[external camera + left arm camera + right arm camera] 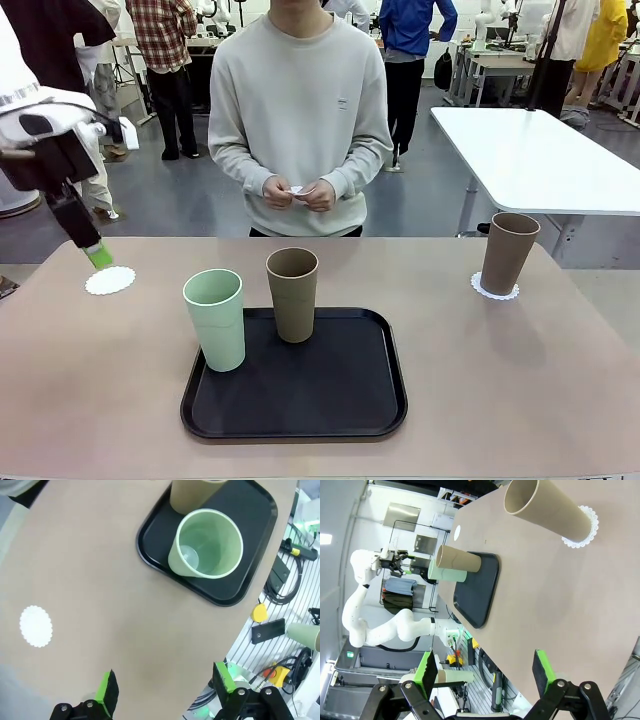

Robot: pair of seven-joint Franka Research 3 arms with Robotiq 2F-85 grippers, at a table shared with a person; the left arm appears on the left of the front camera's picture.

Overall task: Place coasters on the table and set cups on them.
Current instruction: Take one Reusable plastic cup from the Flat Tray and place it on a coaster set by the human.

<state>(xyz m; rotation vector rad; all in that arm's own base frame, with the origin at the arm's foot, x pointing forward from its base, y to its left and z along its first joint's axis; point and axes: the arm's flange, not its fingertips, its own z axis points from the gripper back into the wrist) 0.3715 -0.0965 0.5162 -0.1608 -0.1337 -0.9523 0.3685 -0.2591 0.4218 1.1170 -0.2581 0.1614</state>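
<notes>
R gripper (485,672): I see jaws apart, nothing held, over table (90,390). Near me: black tray (300,405) w/ mint cup (215,318) + tan cup (292,293). L gripper (98,256): jaws apart, empty, near bare coaster (110,280), left side. Right side: 2nd tan cup (508,252) upright on coaster (495,291). Far edge: person's hands (300,193) pinch small white item.

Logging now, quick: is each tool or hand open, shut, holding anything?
Left tool: open, empty.
Right tool: open, empty.
Person's hands: holding a small white paper piece.
</notes>
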